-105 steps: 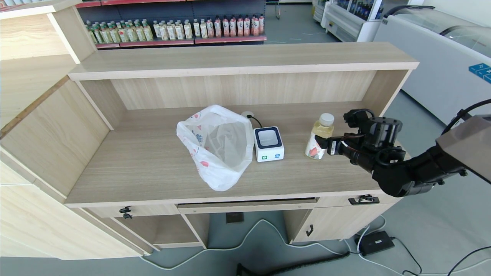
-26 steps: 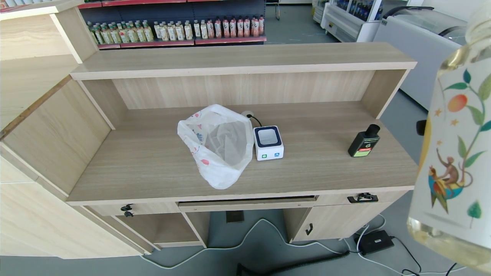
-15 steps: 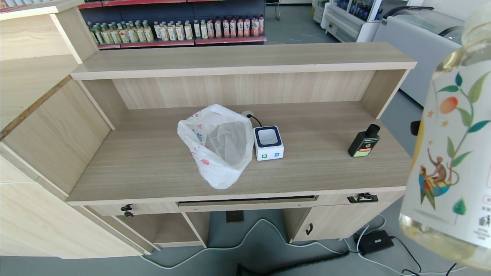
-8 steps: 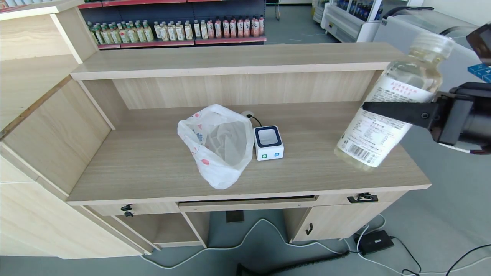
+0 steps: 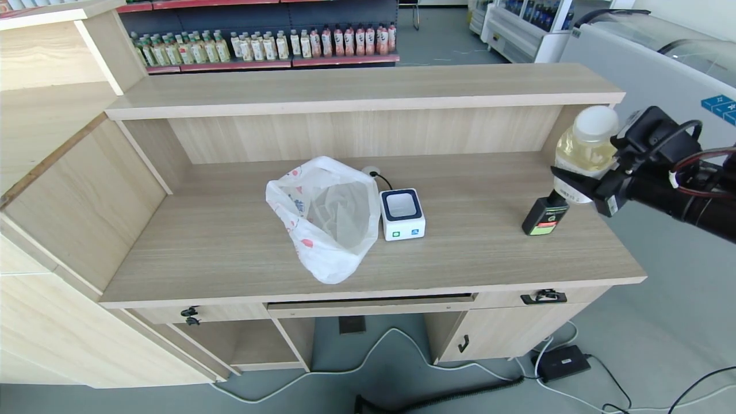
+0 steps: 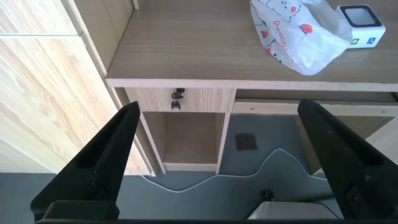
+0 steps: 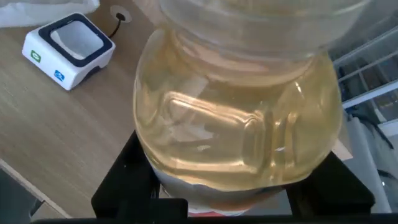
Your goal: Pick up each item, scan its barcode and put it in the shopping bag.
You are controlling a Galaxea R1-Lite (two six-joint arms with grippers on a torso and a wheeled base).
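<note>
I judge the job barely begun: the bag point(image 5: 325, 218), touching the scanner point(image 5: 402, 214) on its left, looks empty to me, and no item is at the scanner yet. My right fingers point(image 5: 572, 179) pinch the bottle point(image 5: 586, 150) about its middle, holding it roughly upright in the air well right of the scanner. A dark bottle point(image 5: 545, 215) stands on the counter point(image 5: 460, 259) just under it, untouched. My left fingers point(image 6: 99, 162) are spread wide around nothing, high and well left of the scanner, off the counter's front edge. What is left: scan and bag the held bottle, then the dark one.
</note>
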